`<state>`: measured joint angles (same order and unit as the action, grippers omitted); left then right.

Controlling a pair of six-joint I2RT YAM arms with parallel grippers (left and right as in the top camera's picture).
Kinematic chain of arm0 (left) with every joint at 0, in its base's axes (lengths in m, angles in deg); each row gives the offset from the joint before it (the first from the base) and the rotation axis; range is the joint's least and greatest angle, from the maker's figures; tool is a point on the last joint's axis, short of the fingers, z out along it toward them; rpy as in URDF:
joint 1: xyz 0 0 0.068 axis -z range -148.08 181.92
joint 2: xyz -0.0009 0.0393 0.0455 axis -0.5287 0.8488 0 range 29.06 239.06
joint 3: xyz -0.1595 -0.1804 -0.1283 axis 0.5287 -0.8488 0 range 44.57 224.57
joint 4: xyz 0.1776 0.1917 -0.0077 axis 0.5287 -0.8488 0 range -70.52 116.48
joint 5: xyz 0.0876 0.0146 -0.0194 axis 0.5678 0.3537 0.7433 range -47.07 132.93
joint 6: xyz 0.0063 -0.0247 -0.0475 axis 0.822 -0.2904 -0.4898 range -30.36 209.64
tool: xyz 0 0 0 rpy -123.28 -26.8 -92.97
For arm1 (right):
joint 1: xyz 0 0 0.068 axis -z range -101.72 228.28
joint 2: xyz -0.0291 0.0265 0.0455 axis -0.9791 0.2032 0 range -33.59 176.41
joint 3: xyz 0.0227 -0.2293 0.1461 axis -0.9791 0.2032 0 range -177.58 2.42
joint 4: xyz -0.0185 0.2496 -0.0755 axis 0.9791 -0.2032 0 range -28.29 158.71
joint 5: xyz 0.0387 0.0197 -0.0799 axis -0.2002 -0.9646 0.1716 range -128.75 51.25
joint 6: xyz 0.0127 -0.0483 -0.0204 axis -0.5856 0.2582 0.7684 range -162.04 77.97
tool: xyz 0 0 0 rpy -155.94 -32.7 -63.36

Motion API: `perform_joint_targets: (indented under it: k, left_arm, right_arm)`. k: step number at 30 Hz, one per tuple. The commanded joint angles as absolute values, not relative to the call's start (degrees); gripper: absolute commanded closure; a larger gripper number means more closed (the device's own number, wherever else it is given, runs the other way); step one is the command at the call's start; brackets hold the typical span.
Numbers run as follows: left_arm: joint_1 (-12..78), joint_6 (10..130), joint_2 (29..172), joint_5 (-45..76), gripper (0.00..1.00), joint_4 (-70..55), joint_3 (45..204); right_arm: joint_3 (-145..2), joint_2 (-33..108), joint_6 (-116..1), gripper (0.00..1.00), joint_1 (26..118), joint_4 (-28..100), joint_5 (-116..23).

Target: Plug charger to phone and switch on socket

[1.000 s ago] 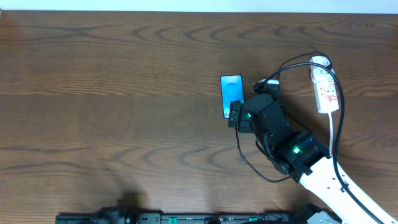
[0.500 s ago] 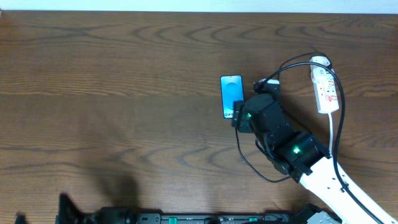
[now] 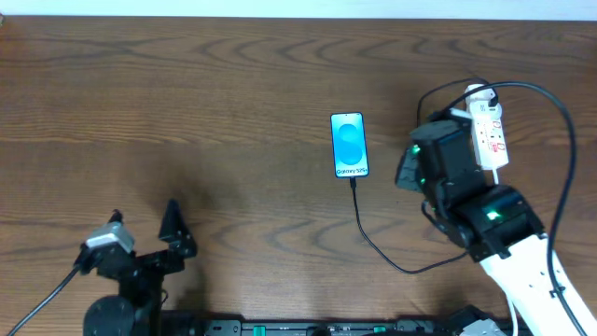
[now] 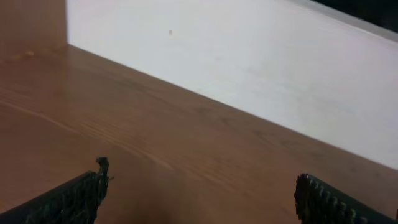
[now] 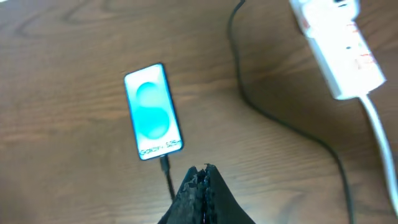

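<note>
R gripper [image 5: 200, 169] is pinched fully together w/ nothing between its fingers. In the overhead view it [image 3: 408, 168] sits btwn the phone [image 3: 349, 145] and the socket [image 3: 489, 135], clear of both. Phone lies flat on the wooden table [image 3: 187, 112], screen up, bright blue, long axis running away from the robot. Wrist cam shows the same phone [image 5: 153, 112] w/ the charger [image 5: 166, 171] tip meeting its near short edge, apparently seated in the port. From there the charger [image 3: 373, 245] cable runs toward the robot, then curves right & passes under the R arm. Socket [image 5: 339, 53] lies flat at the far right of the table, red markings up, white cord trailing from its near end. Can't tell its switch position. L gripper [image 3: 142, 224] is at the near-left corner, well apart from everything, fingers spread wide & empty. Its own cam shows the L gripper [image 4: 205, 199] w/ only bare tabletop & a white wall [image 4: 249, 74] beyond.
</note>
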<state>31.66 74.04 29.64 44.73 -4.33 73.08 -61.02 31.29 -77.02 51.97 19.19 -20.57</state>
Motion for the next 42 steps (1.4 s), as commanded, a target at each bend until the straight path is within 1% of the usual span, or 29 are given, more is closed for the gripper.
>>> perform_joint_targets:
  k: [1, 5, 11, 15, 22, 23, 24, 26, 30, 32, 34, 38, 42]
  left_arm:
    - [31.88, 74.39, 29.29, 42.04, 0.02, -0.17, 68.45]
    - [31.88, 74.39, 29.29, 42.02, 0.02, 4.81, 62.96]
    - [31.88, 74.44, 29.29, 42.04, 0.02, 13.53, 55.2]
    - [31.88, 74.44, 29.29, 42.02, 0.02, 17.03, 51.2]
    - [31.88, 74.59, 29.29, 41.8, 0.02, 16.7, 48.03]
    - [31.88, 74.59, 29.29, 41.82, 0.02, 16.7, 47.95]
    - [31.88, 74.59, 29.29, 41.82, 0.02, 16.68, 47.9]
    - [31.88, 74.57, 29.29, 41.85, 0.02, 16.09, 47.88]
    - [31.88, 74.59, 29.32, 41.87, 0.02, 15.39, 47.9]
    - [31.88, 74.59, 29.34, 41.87, 0.02, 15.39, 47.9]
    - [31.88, 74.59, 29.34, 41.87, 0.02, 15.39, 47.9]
    - [31.88, 74.59, 29.34, 41.87, 0.02, 15.39, 47.9]
    - [31.88, 74.59, 29.34, 41.87, 0.02, 15.39, 47.9]
  right_arm:
    - [-63.71, 30.76, -80.97, 0.99, 55.14, 16.33, -19.87]
    - [-65.46, 30.76, -84.73, 0.99, 58.44, 12.41, -19.94]
    - [-66.29, 30.74, -84.89, 0.99, 62.99, 9.2, -24.61]
    - [-66.29, 30.57, -84.84, 0.99, 65.15, 7.65, -25.42]
    - [-66.27, 28.91, -84.82, 0.99, 65.33, 6.25, -25.18]
    - [-66.27, 28.91, -84.84, 0.97, 65.33, 6.1, -25.18]
    - [-66.22, 28.93, -84.82, 0.94, 65.33, 6.05, -25.16]
    - [-66.09, 29.17, -84.86, 0.96, 65.33, 6.14, -24.81]
    - [-66.11, 29.98, -84.89, 0.96, 65.5, 6.38, -24.55]
    - [-66.11, 30.61, -85.69, 0.99, 65.7, 6.05, -24.99]
    - [-66.11, 31.46, -85.98, 0.99, 66.0, 5.84, -26.47]
    - [-66.96, 34.15, -86.44, 0.99, 68.15, 5.55, -30.84]
    - [-71.14, 38.74, -87.88, 0.99, 71.75, 1.86, -32.48]
